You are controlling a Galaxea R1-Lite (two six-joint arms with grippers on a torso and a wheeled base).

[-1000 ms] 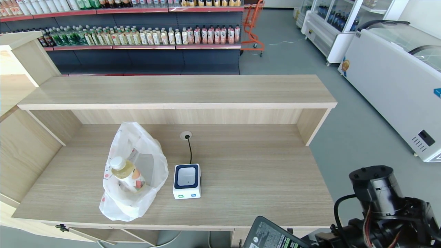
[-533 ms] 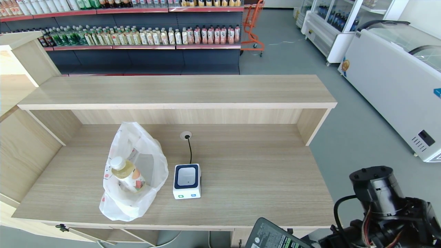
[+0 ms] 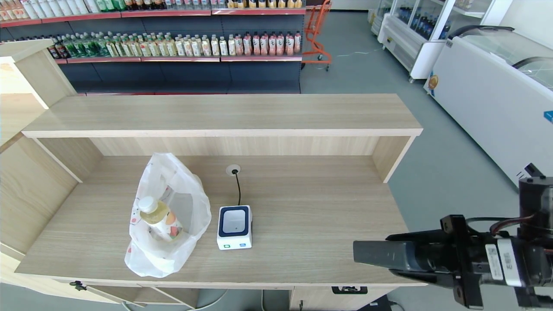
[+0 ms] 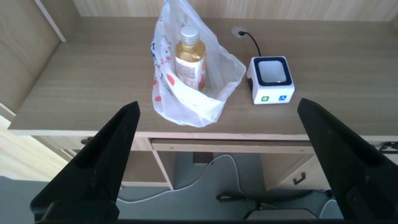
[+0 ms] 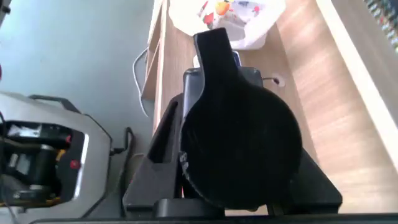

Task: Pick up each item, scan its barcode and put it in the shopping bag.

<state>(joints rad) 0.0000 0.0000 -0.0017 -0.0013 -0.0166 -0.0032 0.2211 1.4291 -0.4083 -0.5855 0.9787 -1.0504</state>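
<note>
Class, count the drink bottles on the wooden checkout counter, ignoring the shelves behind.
1: a white-capped clear plastic bottle inside the white plastic shopping bag. Its folds might hide more.

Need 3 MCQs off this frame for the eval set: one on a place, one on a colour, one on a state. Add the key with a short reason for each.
1. Where is the scanner relative to the bag?
A. Beside it, on the robot's right
B. Inside it
C. On top of it

2. What colour is the cap of the bottle?
A. Red
B. White
C. Green

3. What state is the left gripper in?
A. Shut on the bottle
B. Shut on the bag
C. Open, holding nothing

Key:
1 A: the head view shows the scanner on the counter just to the right of the bag, outside it.
2 B: the cap shows white above the yellowish drink, in the bag's mouth.
3 C: in the left wrist view its two fingers stand wide apart, short of the counter, with nothing between them.
</note>
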